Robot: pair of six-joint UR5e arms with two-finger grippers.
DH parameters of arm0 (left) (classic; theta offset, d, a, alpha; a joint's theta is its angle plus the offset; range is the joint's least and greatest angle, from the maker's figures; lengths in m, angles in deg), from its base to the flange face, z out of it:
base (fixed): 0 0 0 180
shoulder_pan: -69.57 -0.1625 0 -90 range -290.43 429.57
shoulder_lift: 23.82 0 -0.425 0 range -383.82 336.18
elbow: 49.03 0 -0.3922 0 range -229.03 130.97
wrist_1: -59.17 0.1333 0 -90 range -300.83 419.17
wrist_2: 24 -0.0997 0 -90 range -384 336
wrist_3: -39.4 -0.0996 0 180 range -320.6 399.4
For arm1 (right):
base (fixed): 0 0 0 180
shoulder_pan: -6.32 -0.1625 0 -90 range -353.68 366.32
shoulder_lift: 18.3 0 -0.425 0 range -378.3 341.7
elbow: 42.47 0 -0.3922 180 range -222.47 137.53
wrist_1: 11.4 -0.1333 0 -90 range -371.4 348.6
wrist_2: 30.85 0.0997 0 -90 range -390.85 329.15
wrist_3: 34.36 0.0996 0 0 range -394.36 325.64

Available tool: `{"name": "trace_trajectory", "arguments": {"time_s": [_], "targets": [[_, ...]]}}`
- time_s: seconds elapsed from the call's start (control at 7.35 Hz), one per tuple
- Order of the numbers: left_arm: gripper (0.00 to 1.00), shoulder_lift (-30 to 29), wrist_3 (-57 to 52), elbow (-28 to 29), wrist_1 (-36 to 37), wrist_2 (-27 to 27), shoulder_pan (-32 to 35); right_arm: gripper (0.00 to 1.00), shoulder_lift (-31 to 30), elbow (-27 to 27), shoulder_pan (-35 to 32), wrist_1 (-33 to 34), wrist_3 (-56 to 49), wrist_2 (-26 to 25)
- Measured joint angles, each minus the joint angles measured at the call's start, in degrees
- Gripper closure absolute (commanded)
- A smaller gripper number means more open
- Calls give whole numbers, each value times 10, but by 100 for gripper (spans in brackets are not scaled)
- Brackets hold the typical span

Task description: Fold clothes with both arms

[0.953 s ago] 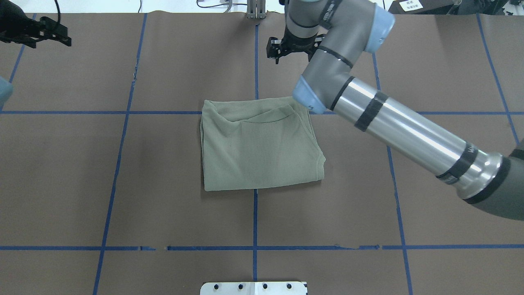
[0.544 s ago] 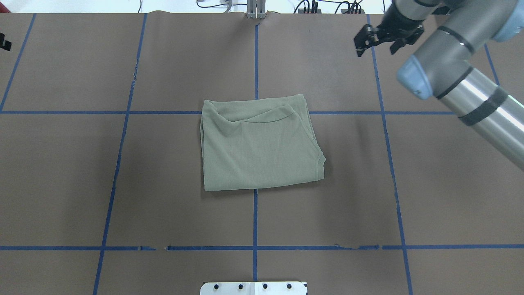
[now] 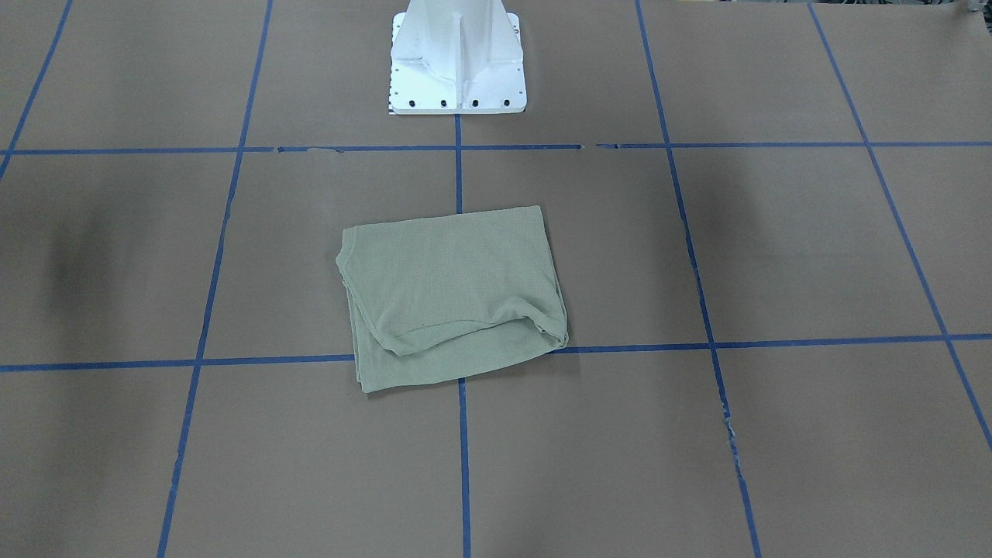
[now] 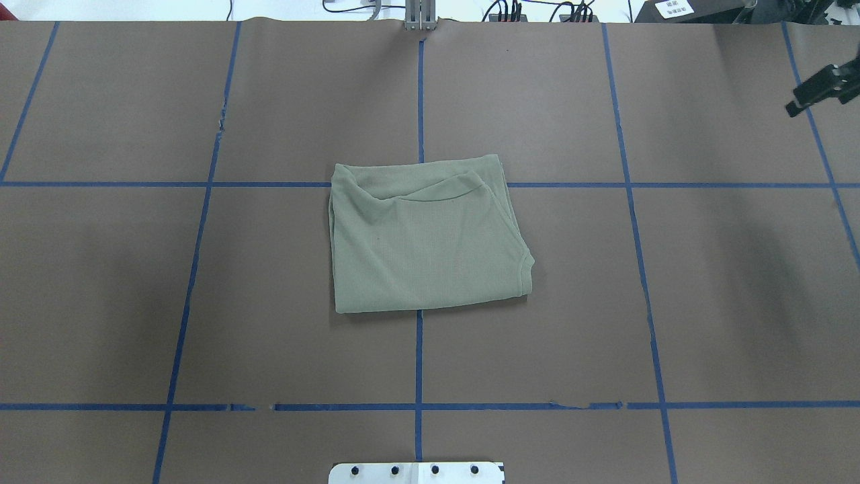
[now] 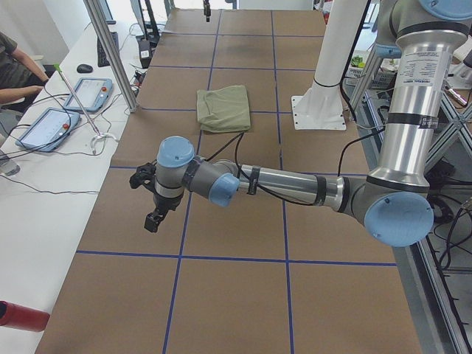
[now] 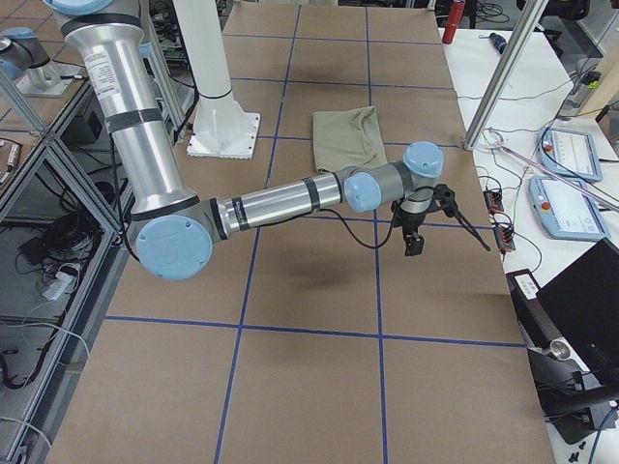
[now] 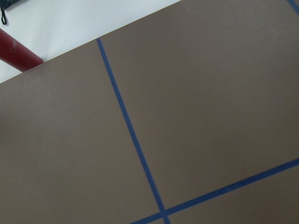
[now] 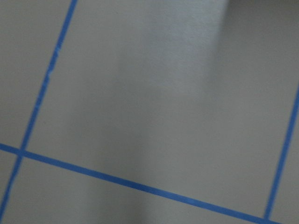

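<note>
Got the folded sage shirt lying flat mid-bench, straddling the centre blue tape line. Right hand way off near the bench edge, released, fingers spread. Left hand over the opposite end, well apart from the shirt; released too.

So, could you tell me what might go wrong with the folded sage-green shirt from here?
The folded sage-green knit shirt has a loose curved flap at its far edge and splayed layers on the robot's right; a nudge could undo it. The black right gripper is out at the side of the table; a low sweep back might drag the cloth.
</note>
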Motion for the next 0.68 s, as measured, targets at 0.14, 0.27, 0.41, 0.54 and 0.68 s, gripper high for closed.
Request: {"name": "trace_trajectory", "arguments": {"time_s": [0.14, 0.27, 0.41, 0.54, 0.68], "targets": [[0, 11, -41, 0, 12, 1, 8, 0, -23, 1, -35, 31, -70, 1], [0, 21, -58, 0, 16, 2, 12, 0, -45, 0, -64, 61, -125, 0], [0, 25, -62, 1, 16, 2, 13, 0, -62, -1, -81, 73, -149, -2], [0, 25, -63, 1, 4, 1, 17, 0, -78, -1, -87, 73, -159, -3], [0, 29, -64, 6, -21, 0, 22, 0, -100, -2, -90, 69, -166, -6]]}}
